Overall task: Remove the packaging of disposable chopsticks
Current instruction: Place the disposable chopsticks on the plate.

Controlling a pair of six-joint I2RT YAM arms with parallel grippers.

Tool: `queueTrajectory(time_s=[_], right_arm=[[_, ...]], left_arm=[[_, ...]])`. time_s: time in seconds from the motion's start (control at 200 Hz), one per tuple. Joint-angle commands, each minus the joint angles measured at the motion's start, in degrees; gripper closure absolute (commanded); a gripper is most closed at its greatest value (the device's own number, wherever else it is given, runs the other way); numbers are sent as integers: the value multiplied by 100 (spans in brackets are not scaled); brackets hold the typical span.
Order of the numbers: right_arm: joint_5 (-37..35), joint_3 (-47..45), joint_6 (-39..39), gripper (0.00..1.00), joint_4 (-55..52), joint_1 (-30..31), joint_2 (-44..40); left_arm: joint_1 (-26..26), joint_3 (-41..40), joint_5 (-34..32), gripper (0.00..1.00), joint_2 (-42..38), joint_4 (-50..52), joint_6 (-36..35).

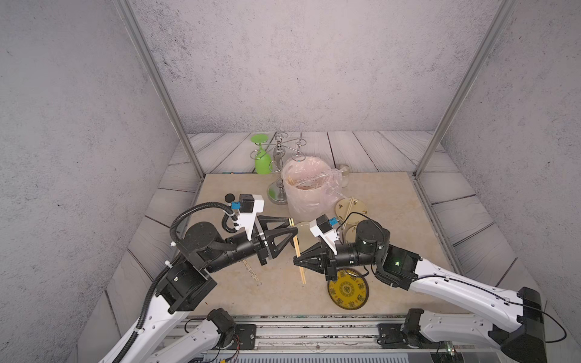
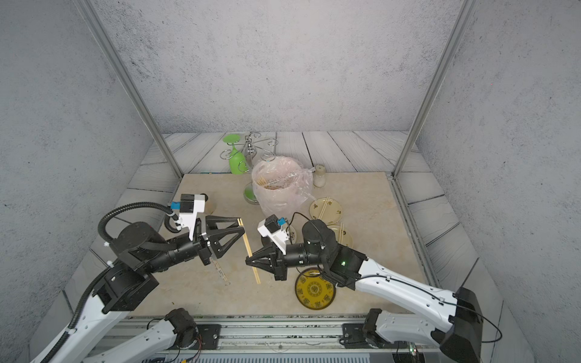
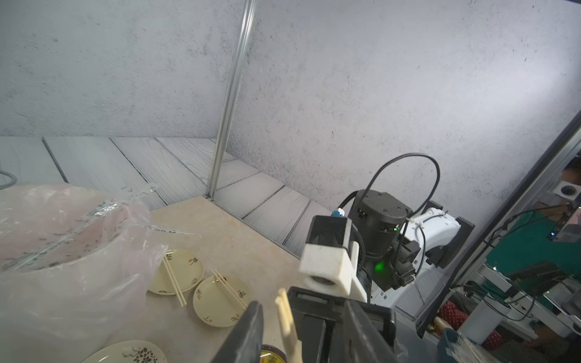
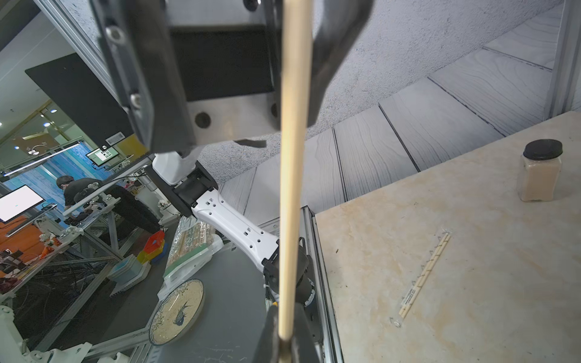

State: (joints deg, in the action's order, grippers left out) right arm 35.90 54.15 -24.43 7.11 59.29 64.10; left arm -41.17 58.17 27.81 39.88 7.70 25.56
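The right hand is clamped on a bare pair of chopsticks, held tilted above mid-bench. The left hand, jaws apart, sits at their far end. A sleeve, sticks inside, lies flat on the bench beneath the left arm.

Top views: high front, angled down, share table. Wrist cams close: L faces right arm, R left arm.
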Motion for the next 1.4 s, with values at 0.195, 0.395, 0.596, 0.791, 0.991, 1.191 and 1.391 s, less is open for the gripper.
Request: queueTrajectory(time_s=[0.195,0.395,0.596,0.791,0.991,1.191,1.391], right_arm=[[-299,135,126,100,-538,-1,6],[-799,344,409,100,-1438,-114,211],[-957,497,516,100,-2102,-371,710],[-1162,606,450,100,-2388,-654,1374],[-907,779,234,100,-2463,-1094,2073],[-874,1207,452,100,-2996,-1184,2651],[-773,1342,410,100,-3123,-1255,2953]], left_arm=[[-1,-88,-1171,55,-485,244,-411],[3,-308,-1793,55,-834,439,-484],[3,-421,-2078,55,-1011,608,-497],[4,-437,-2234,54,-1105,695,-537],[3,-482,-2414,54,-1259,792,-564],[4,-534,-2552,55,-1354,954,-626],[4,-889,-3113,54,-1573,1222,-753]])
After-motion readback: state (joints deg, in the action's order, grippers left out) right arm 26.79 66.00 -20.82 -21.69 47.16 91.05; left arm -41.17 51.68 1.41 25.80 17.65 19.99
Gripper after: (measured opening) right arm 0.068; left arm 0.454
